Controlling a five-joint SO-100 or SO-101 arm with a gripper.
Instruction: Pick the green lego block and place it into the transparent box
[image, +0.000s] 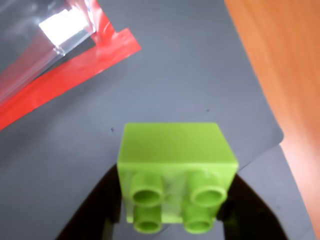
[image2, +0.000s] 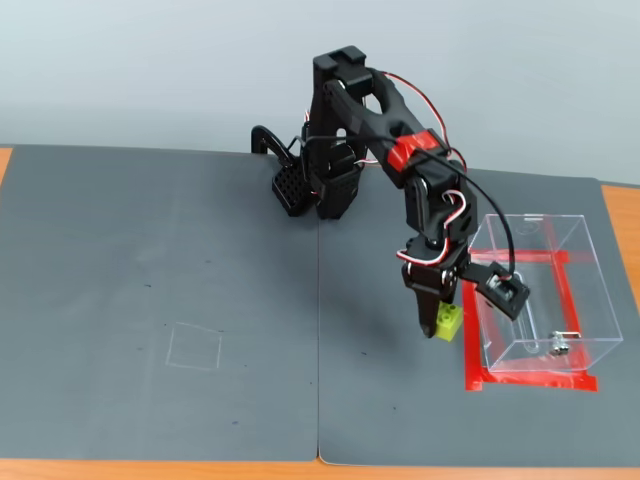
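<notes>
The green lego block (image: 176, 170) fills the lower middle of the wrist view, studs facing the camera, with a black finger (image: 95, 210) pressed against each side. In the fixed view my gripper (image2: 440, 322) is shut on the block (image2: 448, 320) and holds it a little above the dark mat, just left of the transparent box (image2: 540, 290). The box stands upright on a red tape outline at the right of the mat. In the wrist view only a clear corner of the box (image: 60, 30) shows at the top left.
Red tape (image2: 530, 380) frames the box's base. A dark grey mat (image2: 160, 300) covers the table, with a faint square outline (image2: 194, 347) at left. Bare orange tabletop (image: 285, 65) lies beyond the mat's right edge. The arm's base (image2: 320, 185) stands at the back centre.
</notes>
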